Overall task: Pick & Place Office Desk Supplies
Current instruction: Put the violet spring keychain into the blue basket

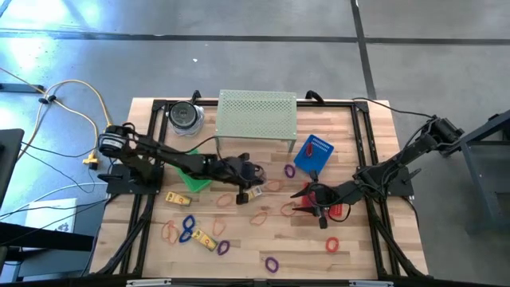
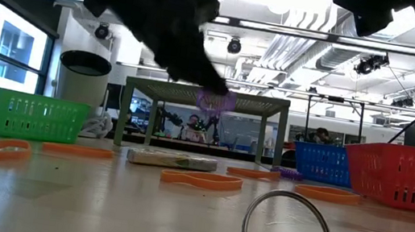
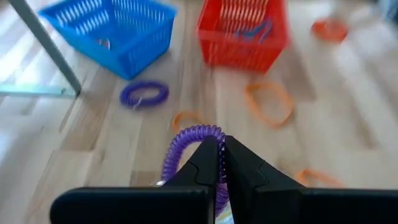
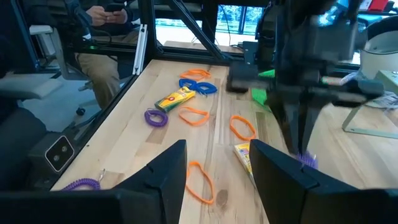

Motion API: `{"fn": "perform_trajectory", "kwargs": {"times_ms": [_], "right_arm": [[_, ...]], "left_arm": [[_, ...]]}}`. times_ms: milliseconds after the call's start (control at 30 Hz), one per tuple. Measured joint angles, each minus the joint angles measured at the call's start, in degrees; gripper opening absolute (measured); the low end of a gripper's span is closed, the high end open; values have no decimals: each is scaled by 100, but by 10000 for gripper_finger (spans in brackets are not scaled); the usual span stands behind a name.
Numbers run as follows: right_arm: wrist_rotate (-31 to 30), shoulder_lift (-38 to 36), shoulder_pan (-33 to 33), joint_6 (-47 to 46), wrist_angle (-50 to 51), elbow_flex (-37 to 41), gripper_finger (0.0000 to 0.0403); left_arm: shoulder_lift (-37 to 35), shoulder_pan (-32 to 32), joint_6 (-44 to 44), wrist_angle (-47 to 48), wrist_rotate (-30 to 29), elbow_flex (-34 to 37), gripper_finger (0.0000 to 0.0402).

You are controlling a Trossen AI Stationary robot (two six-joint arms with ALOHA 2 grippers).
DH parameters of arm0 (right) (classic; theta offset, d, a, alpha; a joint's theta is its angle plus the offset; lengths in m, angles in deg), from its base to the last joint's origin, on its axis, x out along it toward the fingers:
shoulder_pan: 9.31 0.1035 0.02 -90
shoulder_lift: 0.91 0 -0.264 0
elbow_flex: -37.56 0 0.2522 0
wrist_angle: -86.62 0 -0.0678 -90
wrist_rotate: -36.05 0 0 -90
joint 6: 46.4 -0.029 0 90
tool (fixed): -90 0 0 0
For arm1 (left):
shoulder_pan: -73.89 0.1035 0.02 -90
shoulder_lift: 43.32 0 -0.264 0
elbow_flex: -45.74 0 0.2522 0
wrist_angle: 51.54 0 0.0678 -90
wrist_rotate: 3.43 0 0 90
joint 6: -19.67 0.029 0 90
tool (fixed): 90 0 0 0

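Left claw (image 3: 219,163) pinched shut on a purple coil band (image 3: 189,149), lifted above the desk (image 1: 362,251).
The band is a thin, springy spiral loop; its lower half hides behind the fingers. Right claw (image 4: 216,163) hangs open beside the red basket (image 1: 333,209), holding nothing.

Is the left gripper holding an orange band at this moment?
No, the left gripper is shut on a purple coiled band, as the left wrist view shows.
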Motion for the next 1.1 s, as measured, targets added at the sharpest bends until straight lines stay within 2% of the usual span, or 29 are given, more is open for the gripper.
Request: {"fn": "perform_trajectory", "kwargs": {"times_ms": [133,333,400,600,733,867,1100], "right_arm": [[-82,30,0,244,-4,0,164],[-999,521,-35,577,-368,0,169],[-1101,748,-117,580,-612,0,182],[-1042,1127,-449,598,-1082,0,253],[-544,1137,-697,637,-1137,-10,291],[-470,1137,-839,662,-1184,-13,300],[-130,1137,-1045,879,-1348,-16,284]], "left_arm": [[-194,-135,-399,-466,446,-7,4],[-225,-253,-761,-975,899,-11,4],[-225,-256,-778,-990,911,-11,4],[-225,-256,-866,-1064,914,-13,4],[-225,-252,-866,-1192,914,-15,4],[-225,-247,-868,-1408,912,-15,4],[-227,-154,-888,-1702,909,-20,4]]}}
